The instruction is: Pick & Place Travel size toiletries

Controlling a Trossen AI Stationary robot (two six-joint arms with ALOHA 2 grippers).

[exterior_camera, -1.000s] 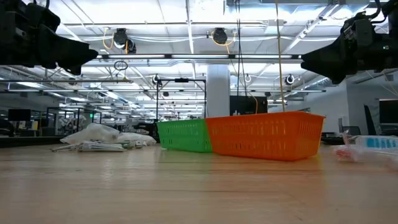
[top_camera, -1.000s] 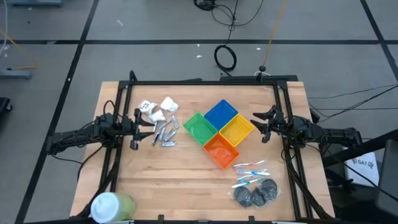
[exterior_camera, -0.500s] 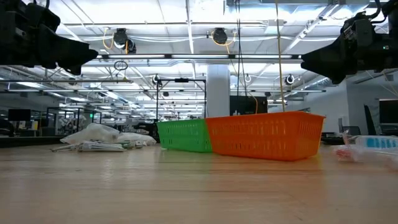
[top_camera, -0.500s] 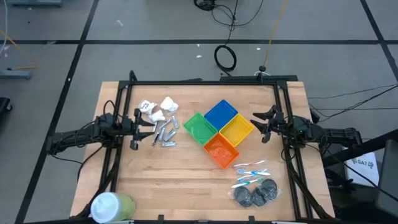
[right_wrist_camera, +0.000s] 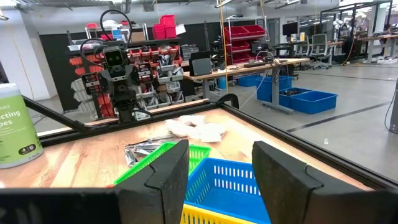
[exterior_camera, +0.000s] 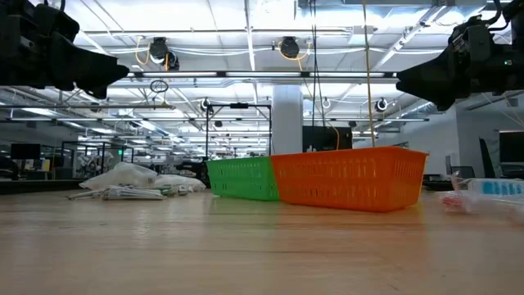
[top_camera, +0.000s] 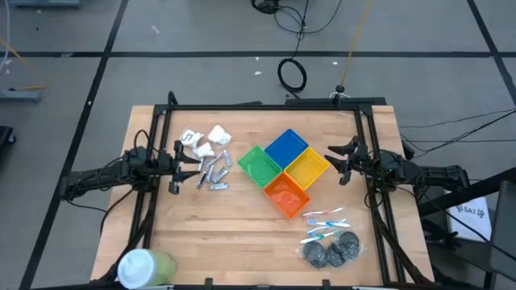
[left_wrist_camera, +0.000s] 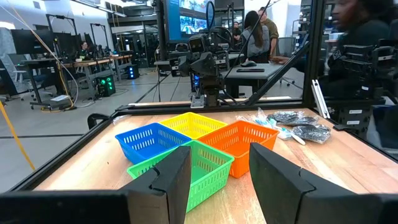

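High view, near edge first: dark grey round wads [top_camera: 330,251] and thin blue-and-white sticks [top_camera: 322,223] sit front-right. Wads look soft, squashy; sticks light, stiff, best pinched mid-shaft. Centre: four bins [top_camera: 284,171], nothing in them. Left of bins, short silver metal pieces [top_camera: 213,174] – hard, likely slippery, so grip across the width – w/ white lumpy packets [top_camera: 206,142] beyond, crinkly, take at a bulge. Left gripper [top_camera: 179,167] beside the silver pile, right gripper [top_camera: 336,160] by the yellow bin: both parted, nothing held.
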